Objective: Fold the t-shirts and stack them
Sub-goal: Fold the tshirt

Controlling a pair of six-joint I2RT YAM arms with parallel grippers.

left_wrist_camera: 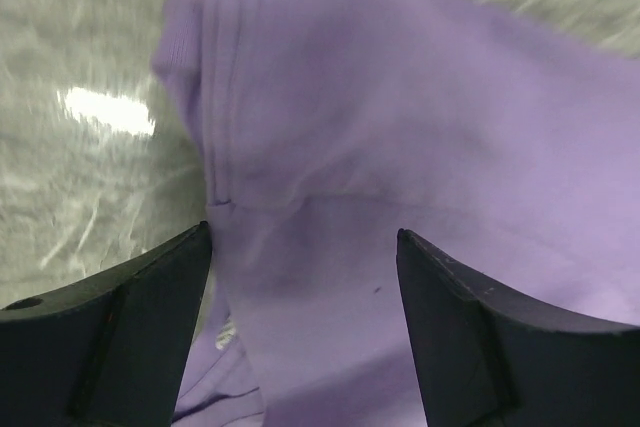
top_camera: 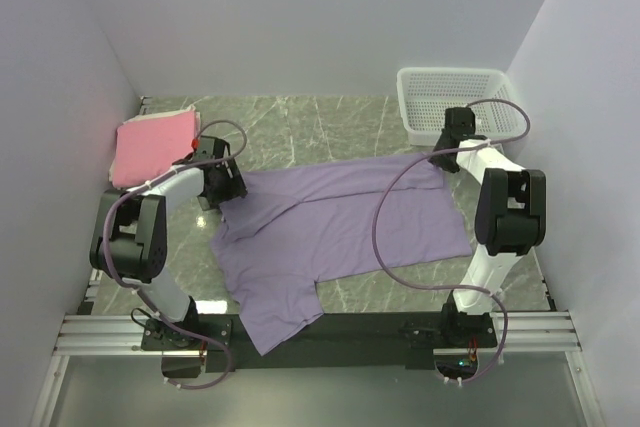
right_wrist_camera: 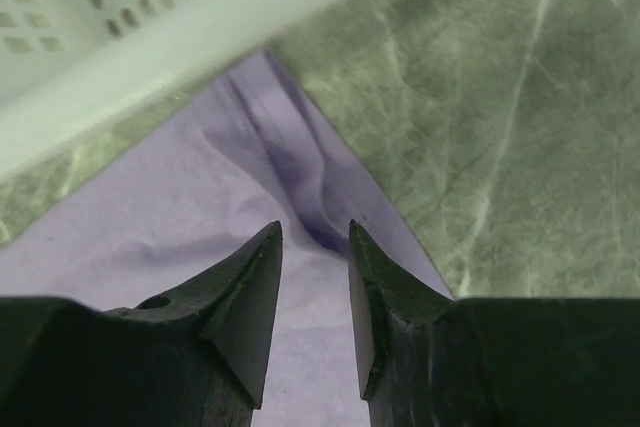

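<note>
1. Tees: two lie on the table [top_camera: 300, 119]. The pink tee [top_camera: 152, 150] is folded into a rectangle at the far left, against the left wall.
2. The left gripper [top_camera: 222, 192] is just right of the pink tee and apart from it, over the left edge of the purple tee [top_camera: 340, 232].
3. In the left wrist view, the left gripper [left_wrist_camera: 303, 237] has its fingers wide apart. Purple tee [left_wrist_camera: 400, 147] cloth fills the space below and between them, and bare table [left_wrist_camera: 80, 147] shows at the left. Nothing is clamped.
4. The purple tee is spread open across the middle of the table, between the two arms. Its surface is wrinkled, and a long crease runs across its far half. One near-left part reaches the dark base plate [top_camera: 350, 325].
5. The right gripper [top_camera: 443, 159] is at the far right corner of the purple tee.
6. In the right wrist view, the right gripper [right_wrist_camera: 313, 229] has its fingers at a narrow gap. A raised crease in the purple tee [right_wrist_camera: 200, 207] runs up to the tips. That cloth is not clamped.
7. The basket [top_camera: 450, 72] stands at the far right corner of the table. In the right wrist view, the basket [right_wrist_camera: 150, 57] wall is just beyond the cloth corner, with table [right_wrist_camera: 500, 147] at the right.
</note>
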